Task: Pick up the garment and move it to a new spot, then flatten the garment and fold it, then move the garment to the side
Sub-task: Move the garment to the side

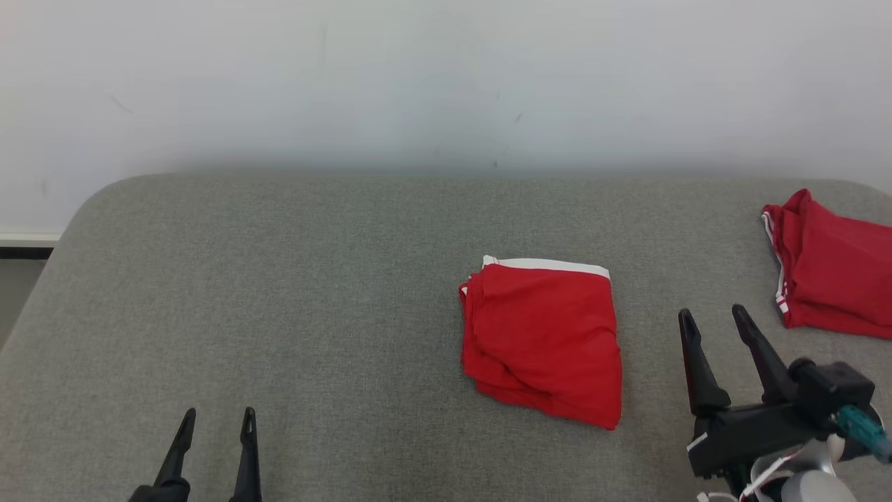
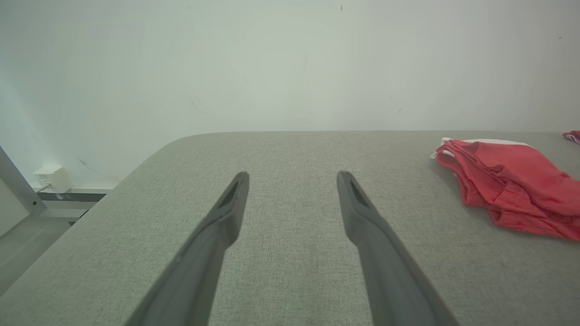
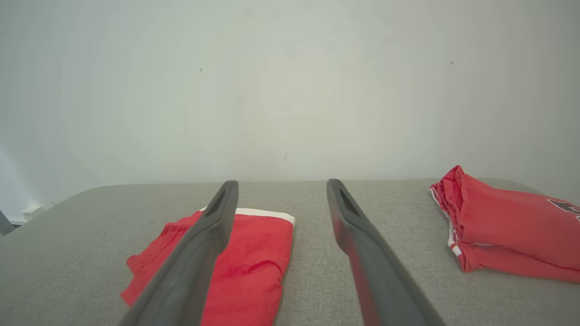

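- The left gripper (image 1: 217, 415) sits at the lower left of the head view. Its two dark fingers point up the view, nearly parallel.
- Its jaws are spread wide, with nothing between them.
- The right gripper (image 1: 712, 314) sits at the lower right, reaching further forward than the left one. Its fingers lean toward the view's left.
- Its jaws are also spread wide and hold nothing.
- The right wrist (image 1: 759, 425) is black, with a teal plug (image 1: 860, 425) at its side.
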Controlling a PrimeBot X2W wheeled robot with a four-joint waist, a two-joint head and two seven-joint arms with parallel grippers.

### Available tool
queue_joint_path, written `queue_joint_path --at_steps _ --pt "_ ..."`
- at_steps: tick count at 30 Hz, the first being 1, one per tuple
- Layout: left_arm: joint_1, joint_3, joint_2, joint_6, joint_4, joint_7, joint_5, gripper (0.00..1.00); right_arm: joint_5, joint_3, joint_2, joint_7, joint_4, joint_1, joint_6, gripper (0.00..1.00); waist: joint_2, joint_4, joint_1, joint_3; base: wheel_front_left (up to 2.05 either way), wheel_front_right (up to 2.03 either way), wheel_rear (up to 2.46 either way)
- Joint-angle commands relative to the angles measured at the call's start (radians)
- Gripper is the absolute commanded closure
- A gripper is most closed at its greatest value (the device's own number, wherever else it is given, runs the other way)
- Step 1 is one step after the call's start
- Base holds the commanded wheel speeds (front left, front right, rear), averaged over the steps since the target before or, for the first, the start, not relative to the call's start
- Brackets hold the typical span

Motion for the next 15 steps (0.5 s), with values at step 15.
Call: queue_joint_path --at_steps 15 --pt "-0.058 -0.04 -0.015 0.009 0.015 -0.017 -0.011 0.0 -0.011 0.017 -0.038 0.133 0.37 -0.336 -0.003 0.0 0.0 0.079 0.0 0.067 0.0 0.0 0.0"
